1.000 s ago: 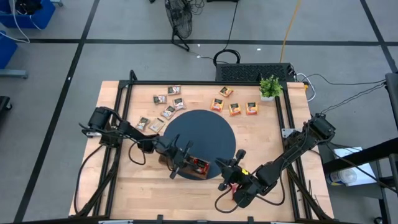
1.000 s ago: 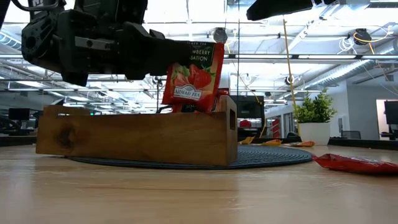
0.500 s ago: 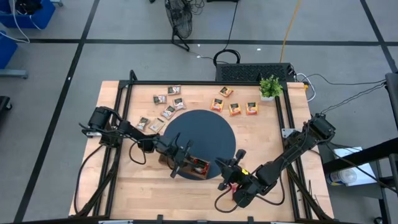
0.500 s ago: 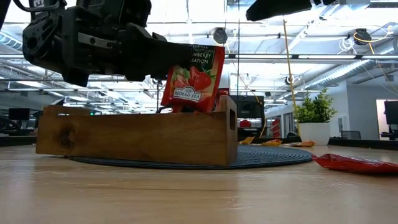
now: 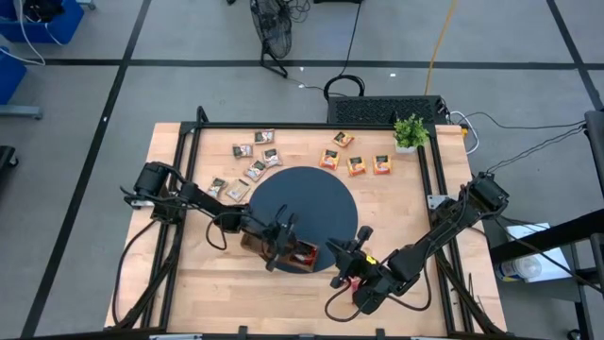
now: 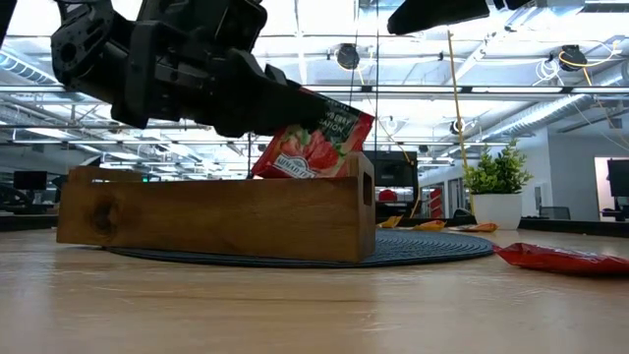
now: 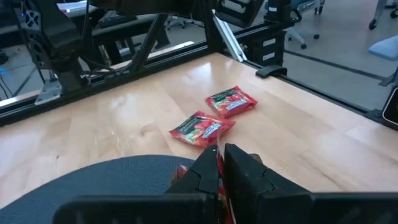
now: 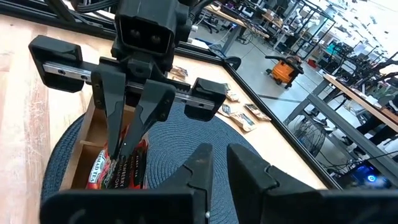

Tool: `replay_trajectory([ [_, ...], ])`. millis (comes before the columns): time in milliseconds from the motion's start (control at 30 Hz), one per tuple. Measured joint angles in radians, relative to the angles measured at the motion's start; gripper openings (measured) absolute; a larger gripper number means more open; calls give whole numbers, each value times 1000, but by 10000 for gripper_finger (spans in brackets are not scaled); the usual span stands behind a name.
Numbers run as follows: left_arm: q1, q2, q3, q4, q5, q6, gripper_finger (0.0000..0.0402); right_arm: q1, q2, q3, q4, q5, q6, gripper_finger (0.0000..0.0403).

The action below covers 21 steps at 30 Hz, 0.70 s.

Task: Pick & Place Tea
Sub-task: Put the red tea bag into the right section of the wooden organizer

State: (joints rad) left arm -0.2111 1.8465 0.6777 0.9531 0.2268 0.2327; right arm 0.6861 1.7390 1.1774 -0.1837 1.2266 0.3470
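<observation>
A grey floor crossed with dark tape lines surrounds a light wooden table (image 5: 415,203) framed in black rails; the low view looks past it into a bright open workspace. A round dark mat (image 5: 316,203) lies mid-table, with the wooden tray (image 6: 211,218) on its near edge and a small potted plant (image 5: 410,132) at a far corner.

The left gripper (image 5: 283,243) hangs over the tray's end compartment, its narrow jaws pinching a red tea sachet (image 6: 316,147) printed with strawberries, tilted and dipping behind the tray wall onto other red sachets there. The right gripper (image 5: 345,257) hovers just beside the tray, jaws nearly closed and holding nothing.

Two more red sachets (image 7: 212,118) lie on the bare wood, dark brown sachets (image 5: 253,159) sit beyond the mat, and orange sachets (image 5: 356,161) near the plant.
</observation>
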Motion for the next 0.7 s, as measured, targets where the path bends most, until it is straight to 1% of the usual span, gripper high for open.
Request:
replay_trajectory([
  [133,0,0,0,5,0,-19,33,0,0,0,0,0,0,33],
  [233,-1,0,0,50,0,-34,42,1,0,0,0,-1,0,34],
  [300,-5,-1,0,68,-1,-35,57,0,0,0,0,-1,0,33],
  [533,-15,-1,0,76,0,-30,130,1,0,0,0,-1,0,33],
  [633,-23,-3,0,119,-1,-47,149,1,0,0,0,-6,6,34],
  [700,-38,-33,0,141,-4,-83,156,0,0,0,1,-36,12,33],
])
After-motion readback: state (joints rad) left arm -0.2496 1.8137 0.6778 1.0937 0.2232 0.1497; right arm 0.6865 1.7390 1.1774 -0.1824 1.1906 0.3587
